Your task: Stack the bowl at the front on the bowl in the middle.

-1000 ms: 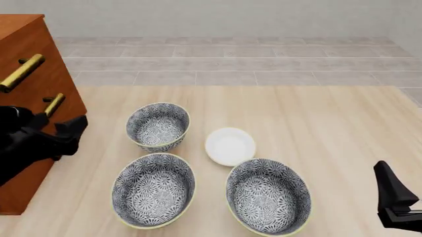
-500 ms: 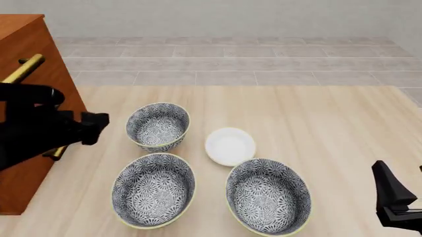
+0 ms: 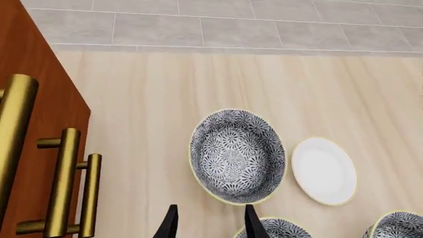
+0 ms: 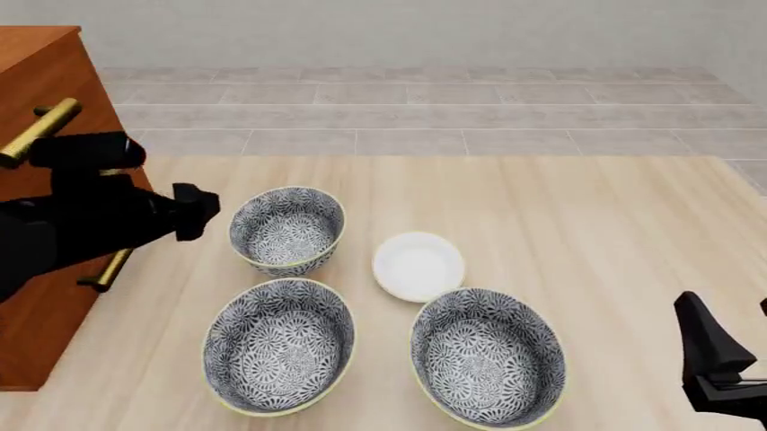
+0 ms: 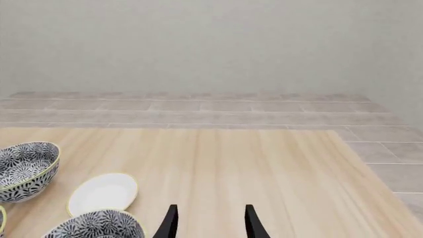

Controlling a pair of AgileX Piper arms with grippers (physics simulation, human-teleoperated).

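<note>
Left wrist view: left hand [image 3: 207,222] empty, fingers apart, above the table [image 3: 145,124].

Three patterned bowls sit on the worktop [image 4: 576,224]: the bowl at the front [image 4: 488,356] nearest the front edge, the bowl in the middle [image 4: 279,347] to its left, and a third bowl [image 4: 286,229] farther back. A small white dish [image 4: 418,266] lies between them. The left arm [image 4: 84,224] hovers beside a wooden cabinet [image 4: 54,180] at the left edge.

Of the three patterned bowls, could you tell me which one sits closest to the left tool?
The far bowl, beside the cabinet; the left tool hovers by its rim, while the other two sit nearer the camera.
</note>
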